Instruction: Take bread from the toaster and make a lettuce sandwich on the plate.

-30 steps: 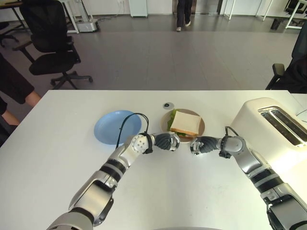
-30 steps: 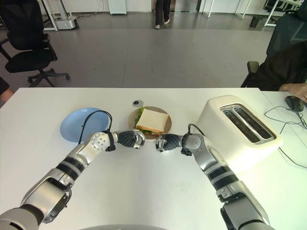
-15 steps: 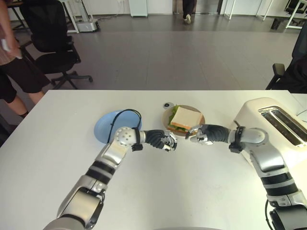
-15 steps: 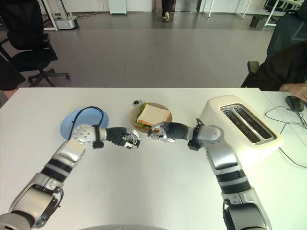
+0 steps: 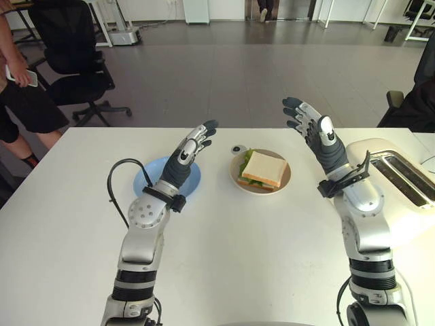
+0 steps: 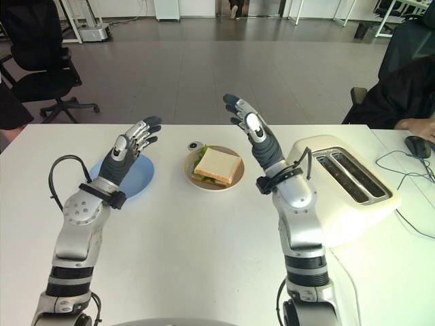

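A sandwich of white bread with green lettuce showing at its edges lies on a small tan plate in the middle of the white table. The white toaster stands at the right, its slots dark. My left hand is raised above the blue plate, fingers spread and holding nothing. Between the sandwich and the toaster my right hand is lifted high, fingers also spread and empty.
A small round grey disc sits on the table just behind the tan plate. Cables and a dark mouse lie at the far right. Office chairs stand on the floor beyond the table.
Both hands were curled low on the table in front of the sandwich plate. They have lifted up and apart, and their fingers have spread open.
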Controlling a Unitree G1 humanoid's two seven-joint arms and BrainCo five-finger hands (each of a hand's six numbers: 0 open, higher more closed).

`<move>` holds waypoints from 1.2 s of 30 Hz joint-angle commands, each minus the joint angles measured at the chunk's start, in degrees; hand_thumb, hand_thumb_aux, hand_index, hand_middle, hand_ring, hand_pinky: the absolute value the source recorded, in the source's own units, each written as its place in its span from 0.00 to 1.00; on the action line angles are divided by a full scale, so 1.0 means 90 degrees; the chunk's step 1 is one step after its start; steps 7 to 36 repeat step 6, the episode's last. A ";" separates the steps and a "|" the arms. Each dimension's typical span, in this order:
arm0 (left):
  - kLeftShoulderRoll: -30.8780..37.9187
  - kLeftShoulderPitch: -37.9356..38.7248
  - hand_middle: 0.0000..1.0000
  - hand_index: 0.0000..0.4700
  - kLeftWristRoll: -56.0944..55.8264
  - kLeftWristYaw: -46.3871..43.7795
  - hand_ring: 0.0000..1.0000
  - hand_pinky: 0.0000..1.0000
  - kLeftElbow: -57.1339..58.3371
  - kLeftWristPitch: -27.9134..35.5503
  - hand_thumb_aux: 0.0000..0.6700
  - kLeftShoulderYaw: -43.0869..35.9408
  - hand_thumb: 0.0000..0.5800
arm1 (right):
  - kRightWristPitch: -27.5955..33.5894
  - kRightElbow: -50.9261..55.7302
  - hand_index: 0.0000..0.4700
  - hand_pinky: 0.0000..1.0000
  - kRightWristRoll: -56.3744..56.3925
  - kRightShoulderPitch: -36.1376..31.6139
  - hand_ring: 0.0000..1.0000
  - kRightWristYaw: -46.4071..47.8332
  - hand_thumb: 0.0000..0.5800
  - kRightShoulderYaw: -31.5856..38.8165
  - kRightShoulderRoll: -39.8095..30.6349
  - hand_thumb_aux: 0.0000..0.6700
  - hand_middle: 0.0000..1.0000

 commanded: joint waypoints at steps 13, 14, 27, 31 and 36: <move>-0.0372 0.0089 0.00 0.00 0.0298 0.0663 0.00 0.00 0.0299 -0.0429 0.00 0.0002 0.00 | -0.0745 0.1034 0.00 0.00 -0.0433 0.0137 0.00 -0.0562 0.00 0.0170 0.0209 0.00 0.00; -0.0372 0.0089 0.00 0.00 0.0298 0.0663 0.00 0.00 0.0299 -0.0429 0.00 0.0002 0.00 | -0.0745 0.1034 0.00 0.00 -0.0433 0.0137 0.00 -0.0562 0.00 0.0170 0.0209 0.00 0.00; -0.0372 0.0089 0.00 0.00 0.0298 0.0663 0.00 0.00 0.0299 -0.0429 0.00 0.0002 0.00 | -0.0745 0.1034 0.00 0.00 -0.0433 0.0137 0.00 -0.0562 0.00 0.0170 0.0209 0.00 0.00; -0.0372 0.0089 0.00 0.00 0.0298 0.0663 0.00 0.00 0.0299 -0.0429 0.00 0.0002 0.00 | -0.0745 0.1034 0.00 0.00 -0.0433 0.0137 0.00 -0.0562 0.00 0.0170 0.0209 0.00 0.00; -0.0372 0.0089 0.00 0.00 0.0298 0.0663 0.00 0.00 0.0299 -0.0429 0.00 0.0002 0.00 | -0.0745 0.1034 0.00 0.00 -0.0433 0.0137 0.00 -0.0562 0.00 0.0170 0.0209 0.00 0.00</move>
